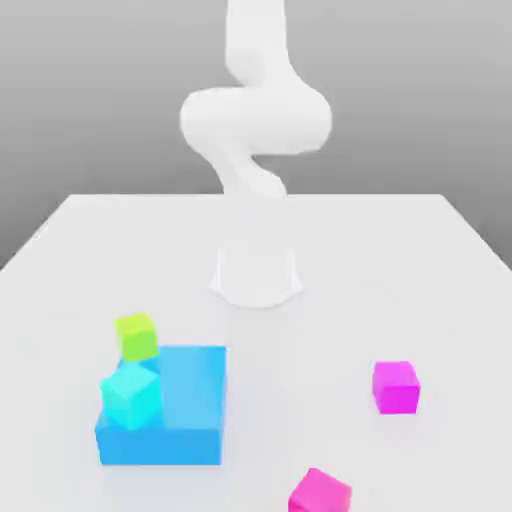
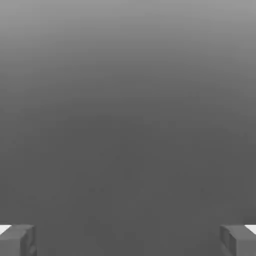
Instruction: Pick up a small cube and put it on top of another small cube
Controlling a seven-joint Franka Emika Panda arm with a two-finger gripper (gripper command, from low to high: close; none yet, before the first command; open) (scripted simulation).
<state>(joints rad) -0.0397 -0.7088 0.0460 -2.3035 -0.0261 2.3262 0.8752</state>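
My gripper [image 2: 128, 240], jaws spread wide, holds nothing. Hot-pink cube [image 1: 320, 492] lies at the table's [image 1: 400, 260] near edge; lime cube [image 1: 136, 336] touches the blue block [image 1: 190, 410].

A smooth, plain white robot arm [image 1: 255, 120] made of rounded, bulging tube-like segments, with a round white base [image 1: 256, 277] shaped like a short drum. No markings, cables or screws are visible on it. In the hand view, two blocky dark grey fingers [image 2: 17, 241] have pale white corners.
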